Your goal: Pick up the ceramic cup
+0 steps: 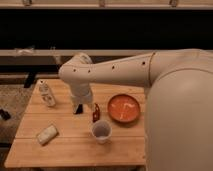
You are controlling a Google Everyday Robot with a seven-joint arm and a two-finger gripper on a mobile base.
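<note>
The ceramic cup (101,131) is a small white round cup with a wide mouth. It stands upright on the wooden table (75,150), near the front middle. My gripper (79,106) hangs down from the white arm over the middle of the table, behind and to the left of the cup and apart from it. It holds nothing that I can see.
A flat orange-red plate (124,108) lies behind and to the right of the cup. A small red-brown object (95,112) stands between gripper and cup. A slim white bottle (47,93) is at the back left. A pale packet (47,134) lies front left. My arm's bulk covers the table's right side.
</note>
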